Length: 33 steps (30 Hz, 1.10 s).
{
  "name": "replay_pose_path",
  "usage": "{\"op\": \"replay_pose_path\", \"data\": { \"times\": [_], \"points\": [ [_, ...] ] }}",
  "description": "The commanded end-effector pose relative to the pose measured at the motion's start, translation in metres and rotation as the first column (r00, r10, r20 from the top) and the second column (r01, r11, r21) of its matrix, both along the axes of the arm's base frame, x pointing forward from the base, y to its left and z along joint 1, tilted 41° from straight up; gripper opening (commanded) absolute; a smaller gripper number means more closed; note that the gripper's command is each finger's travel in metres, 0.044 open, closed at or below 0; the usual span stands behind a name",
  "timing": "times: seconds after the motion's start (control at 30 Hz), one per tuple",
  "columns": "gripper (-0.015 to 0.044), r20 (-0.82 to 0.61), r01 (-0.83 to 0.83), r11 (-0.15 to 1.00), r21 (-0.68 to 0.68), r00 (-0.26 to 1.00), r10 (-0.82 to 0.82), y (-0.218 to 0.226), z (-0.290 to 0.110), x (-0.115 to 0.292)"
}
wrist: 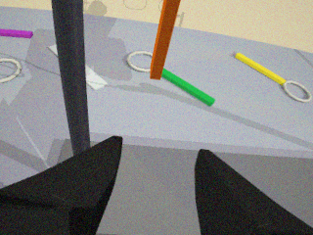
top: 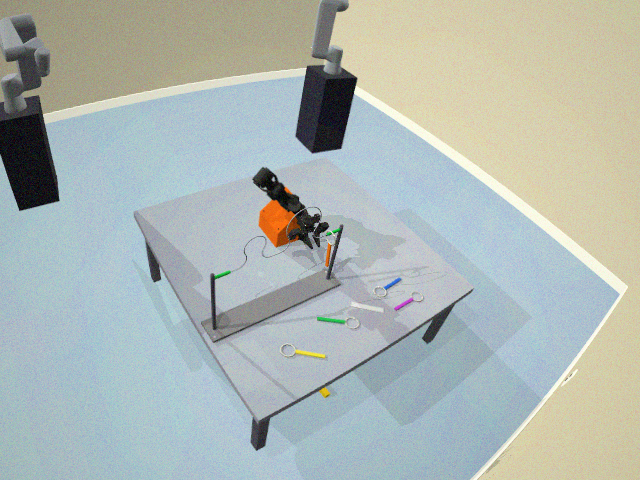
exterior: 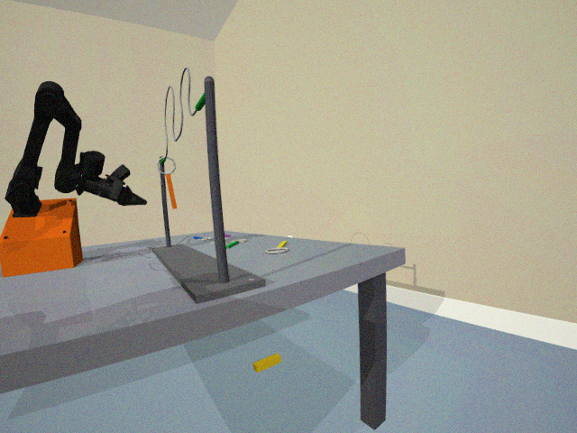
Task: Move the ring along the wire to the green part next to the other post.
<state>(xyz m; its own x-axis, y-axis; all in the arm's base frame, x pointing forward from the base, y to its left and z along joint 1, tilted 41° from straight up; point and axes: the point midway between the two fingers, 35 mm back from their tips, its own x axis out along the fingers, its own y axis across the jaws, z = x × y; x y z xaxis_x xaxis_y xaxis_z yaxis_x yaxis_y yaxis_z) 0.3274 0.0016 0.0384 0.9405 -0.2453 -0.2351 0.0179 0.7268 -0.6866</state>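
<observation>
The ring [top: 329, 244] [exterior: 167, 165] hangs on the green part of the wire [top: 336, 230] [exterior: 162, 161] beside the far post [top: 334, 253] [exterior: 164, 214] [wrist: 70, 53]. Its orange handle [top: 328, 254] [exterior: 171, 191] [wrist: 168, 20] points straight down. My gripper [top: 313, 239] [exterior: 139, 201] [wrist: 159, 152] is open and empty, a short way back from the handle and apart from it. The thin grey wire [exterior: 174, 112] loops over to the green part [top: 222, 274] [exterior: 199, 101] at the other post [top: 212, 302] [exterior: 214, 186]. Both posts stand on a dark baseplate [top: 268, 304] [exterior: 200, 280].
Several loose rings with handles lie on the table: yellow [top: 309, 353] [wrist: 261, 69], green [top: 330, 320] [wrist: 188, 86], blue [top: 391, 283], magenta [top: 403, 304]. My arm stands on an orange block [top: 276, 222] [exterior: 39, 237]. A yellow block [top: 324, 392] [exterior: 267, 362] lies on the floor.
</observation>
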Motion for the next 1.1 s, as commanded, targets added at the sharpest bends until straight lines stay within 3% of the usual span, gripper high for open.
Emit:
{"op": "replay_pose_path", "data": {
  "times": [0.0, 0.03, 0.4, 1.07],
  "points": [
    [0.0160, 0.002, 0.006, 1.000, 0.002, 1.000, -0.006, -0.001, 0.000, -0.001],
    [0.0160, 0.002, 0.006, 1.000, 0.002, 1.000, -0.006, -0.001, 0.000, -0.001],
    [0.0440, -0.086, -0.018, 0.999, -0.042, 0.996, 0.014, 0.010, 0.011, -0.043],
    [0.0440, -0.092, -0.017, 0.998, -0.056, 0.996, 0.012, 0.010, 0.012, -0.053]
  ]
}}
